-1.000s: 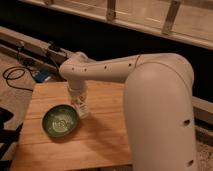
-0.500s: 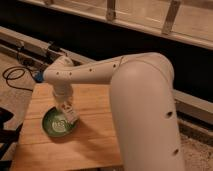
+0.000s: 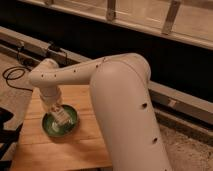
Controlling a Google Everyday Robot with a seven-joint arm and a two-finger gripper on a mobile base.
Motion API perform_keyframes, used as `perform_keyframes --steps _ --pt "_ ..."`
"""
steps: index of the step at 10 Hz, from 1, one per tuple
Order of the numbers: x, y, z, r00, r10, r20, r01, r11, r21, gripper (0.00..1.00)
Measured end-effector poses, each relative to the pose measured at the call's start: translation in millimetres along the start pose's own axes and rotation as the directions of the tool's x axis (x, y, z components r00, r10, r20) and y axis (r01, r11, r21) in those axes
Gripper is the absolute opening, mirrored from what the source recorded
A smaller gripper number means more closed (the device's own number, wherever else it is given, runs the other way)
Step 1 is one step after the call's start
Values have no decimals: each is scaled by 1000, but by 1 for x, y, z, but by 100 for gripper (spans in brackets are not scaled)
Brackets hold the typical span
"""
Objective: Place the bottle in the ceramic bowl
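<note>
The dark green ceramic bowl (image 3: 55, 127) sits on the left part of the wooden table (image 3: 75, 150). My gripper (image 3: 59, 115) reaches down from the white arm and hangs right over the middle of the bowl. A pale whitish bottle (image 3: 62, 118) shows at the gripper's tip, tilted, low inside the bowl's rim. The wrist hides most of the bottle and part of the bowl.
My large white arm (image 3: 125, 105) covers the table's right side. A black cable (image 3: 12, 75) lies on the floor at the left. A dark wall with a metal rail (image 3: 175, 95) runs behind the table.
The gripper with the bottle has moved left from beside the bowl's right rim to over its middle, and it has come lower.
</note>
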Motion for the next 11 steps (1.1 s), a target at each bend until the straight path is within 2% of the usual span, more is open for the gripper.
perform_keyframes --steps 4,5,6,11 --pt "0 1 0 1000 0 0 0 1000 -2 56" --pt "0 1 0 1000 0 0 0 1000 -2 61" --pt "-1 3 0 1000 -3 0 3 1000 -3 79" --pt "0 2 0 1000 -1 0 1 1000 -3 80"
